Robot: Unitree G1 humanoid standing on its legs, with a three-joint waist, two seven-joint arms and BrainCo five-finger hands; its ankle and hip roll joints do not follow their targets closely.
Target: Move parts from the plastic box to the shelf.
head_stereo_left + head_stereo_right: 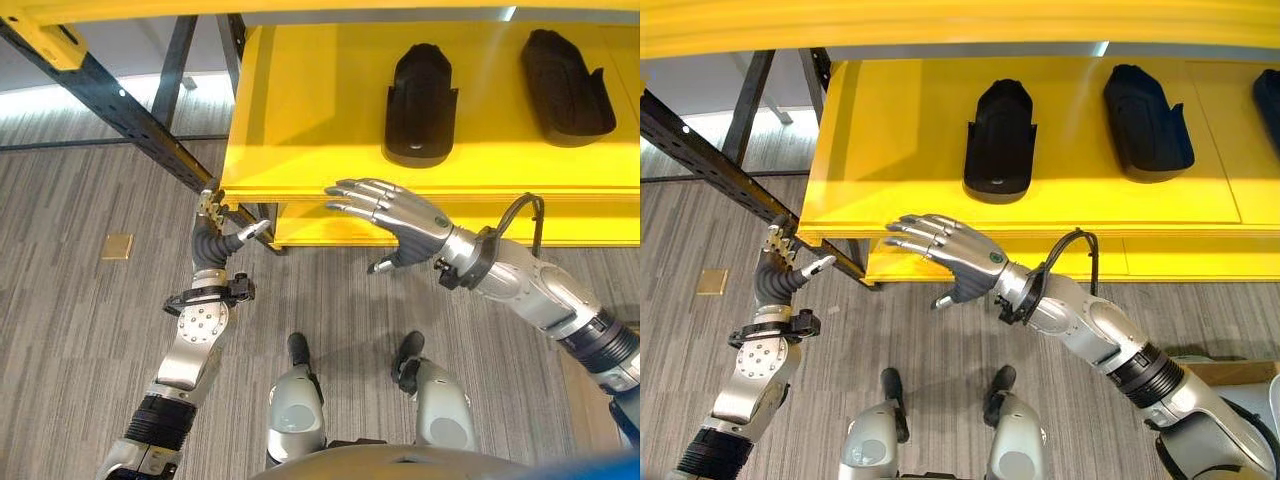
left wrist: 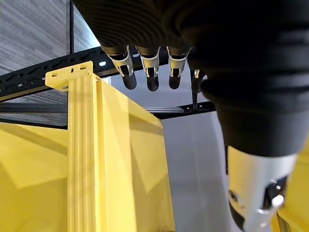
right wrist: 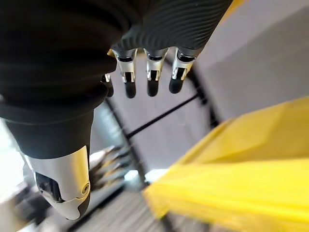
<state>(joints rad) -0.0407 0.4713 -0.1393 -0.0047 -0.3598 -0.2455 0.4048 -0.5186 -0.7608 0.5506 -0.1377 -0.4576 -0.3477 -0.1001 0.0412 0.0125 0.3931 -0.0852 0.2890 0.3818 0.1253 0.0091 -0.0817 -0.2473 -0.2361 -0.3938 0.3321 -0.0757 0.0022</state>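
Your right hand (image 1: 405,222) hangs wide open and empty just off the yellow shelf's (image 1: 300,120) front edge; two black parts (image 1: 420,105) sit on it at twelve and one o'clock. Your left hand (image 1: 215,228), fingers straight, holds nothing beside the dark frame post (image 1: 120,105) at ten o'clock.

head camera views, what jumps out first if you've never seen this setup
The bright yellow shelf across the upper part of the view stands out first, with two black parts lying side by side on it. Next comes the right hand, open with fingers spread just off the shelf's front edge, holding nothing. The left hand is raised by the shelf's left corner, also empty.
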